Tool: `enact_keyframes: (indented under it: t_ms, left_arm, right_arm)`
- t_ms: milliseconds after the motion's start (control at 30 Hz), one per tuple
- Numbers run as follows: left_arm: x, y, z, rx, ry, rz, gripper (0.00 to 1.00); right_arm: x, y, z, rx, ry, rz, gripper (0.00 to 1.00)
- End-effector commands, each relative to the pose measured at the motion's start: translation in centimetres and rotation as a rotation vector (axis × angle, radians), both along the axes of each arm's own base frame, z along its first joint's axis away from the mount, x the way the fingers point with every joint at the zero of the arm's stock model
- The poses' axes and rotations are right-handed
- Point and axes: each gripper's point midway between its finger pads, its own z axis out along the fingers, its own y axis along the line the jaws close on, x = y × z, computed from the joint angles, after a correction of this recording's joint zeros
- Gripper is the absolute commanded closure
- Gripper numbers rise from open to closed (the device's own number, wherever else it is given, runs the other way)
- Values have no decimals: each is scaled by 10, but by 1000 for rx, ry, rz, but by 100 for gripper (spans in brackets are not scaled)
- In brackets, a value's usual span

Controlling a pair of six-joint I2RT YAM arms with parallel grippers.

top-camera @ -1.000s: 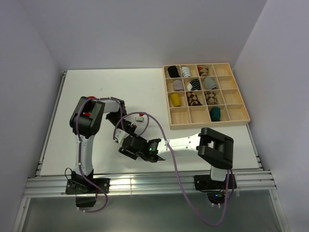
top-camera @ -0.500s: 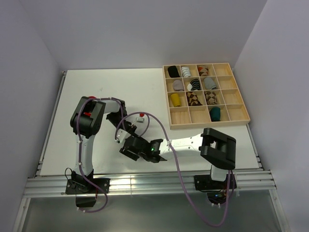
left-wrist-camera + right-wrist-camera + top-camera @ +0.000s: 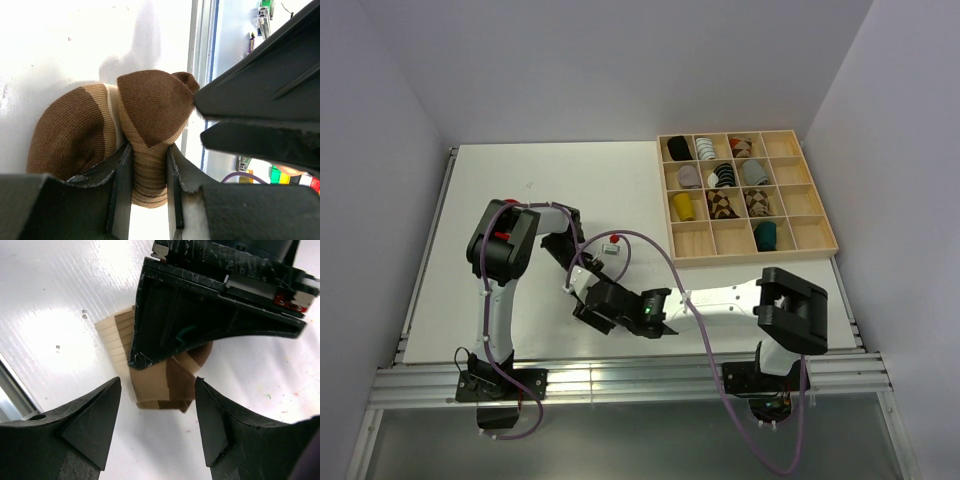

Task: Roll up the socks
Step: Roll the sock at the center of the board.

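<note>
The brown-and-cream sock [image 3: 150, 115] lies bunched on the white worktop [image 3: 570, 180] towards its near edge, well apart from the wooden tray [image 3: 732, 237] of bundled socks at the far right. It is soft, ribbed knit, light and floppy. It will squash and spring back rather than hold a shape, and a loose layer could slip out of a shallow pinch. I would say the best hold is across the thick folded part, where several layers stack, not at a thin cuff or toe.

The left hand [image 3: 148, 155] does just that. Its two fingers are closed on a doubled brown fold, with the fabric bulging out past the tips and the rest of the sock slumped beside them. The right hand [image 3: 157, 390] reaches in low from the opposite side, jaws spread wide and holding nothing, and the sock sits just ahead of its tips. The left hand covers much of the sock from there, so how tightly it is rolled is probably not something I can judge.
</note>
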Motion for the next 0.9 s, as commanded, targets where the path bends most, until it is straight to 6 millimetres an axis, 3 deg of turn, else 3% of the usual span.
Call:
enact_keyframes:
  t_ms: [0, 367, 633, 867]
  left_arm:
    - [27, 3, -23, 6, -109, 8, 100]
    - [29, 4, -26, 18, -112, 17, 99]
    - [29, 5, -25, 16, -110, 19, 100]
    - [27, 6, -27, 20, -106, 18, 100]
  right_arm:
    - [-51, -9, -3, -34, 64, 119, 33]
    - [-55, -19, 21, 6, 24, 64, 33]
    - [-20, -62, 39, 59, -9, -88, 33]
    - [-4, -73, 48, 129, 30, -131, 32]
